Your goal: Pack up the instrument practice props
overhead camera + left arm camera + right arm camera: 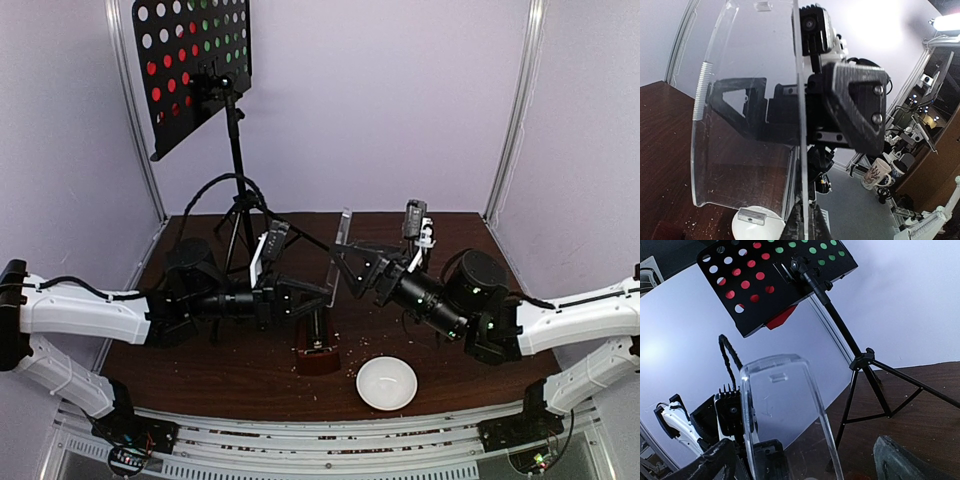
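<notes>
The black perforated music stand (233,130) stands at the back left, with red sheets (153,68) and green sheets (205,24) showing through its holes; it also shows in the right wrist view (775,275). The red-brown metronome (318,356) sits uncovered on the table at mid front. Its clear cover (340,250) is held up above it. My left gripper (318,293) is shut on the cover's edge (801,150). My right gripper (350,265) is open, its fingers wide on either side of the cover (785,415), not touching it.
A white bowl (387,383) sits at the front, right of the metronome, and shows in the left wrist view (747,230). The stand's tripod legs (875,390) spread over the back left of the brown table (220,370). Crumbs lie along the front edge.
</notes>
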You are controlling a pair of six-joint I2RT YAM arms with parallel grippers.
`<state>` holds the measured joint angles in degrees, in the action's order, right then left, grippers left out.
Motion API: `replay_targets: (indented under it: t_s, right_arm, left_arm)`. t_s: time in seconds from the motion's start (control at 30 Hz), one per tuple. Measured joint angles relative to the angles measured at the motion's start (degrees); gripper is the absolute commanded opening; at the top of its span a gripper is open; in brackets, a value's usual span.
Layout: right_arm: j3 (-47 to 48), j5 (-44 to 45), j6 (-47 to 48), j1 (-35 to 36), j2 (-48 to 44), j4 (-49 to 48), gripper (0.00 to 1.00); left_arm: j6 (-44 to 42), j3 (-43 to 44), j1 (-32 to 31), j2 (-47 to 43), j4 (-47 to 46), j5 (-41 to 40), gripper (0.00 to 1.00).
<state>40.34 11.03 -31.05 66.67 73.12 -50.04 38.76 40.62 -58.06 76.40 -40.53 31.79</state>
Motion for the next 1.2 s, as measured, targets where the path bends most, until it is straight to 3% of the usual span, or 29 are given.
replay_targets:
  t_s: [0.37,0.5,0.8,1.2]
  right_arm:
    - [0.9,-23.3,-4.3,-10.1,-8.4,9.6,0.98]
    - [2.3,-27.9,-4.9,-11.1,-9.5,13.6,0.97]
    - [8.3,-31.4,-1.7,-9.9,-8.3,22.1,0.92]
    - [9.3,-30.4,2.3,-7.3,-6.3,27.3,0.73]
  left_arm:
    - [-3.7,-0.5,0.0,0.0,0.1,7.6,0.0]
    - [-4.0,-0.5,0.0,0.0,0.0,10.0,0.0]
    - [-4.1,-0.4,0.0,0.0,0.1,10.8,0.0]
    - [-4.1,0.0,0.0,0.0,0.1,10.7,0.0]
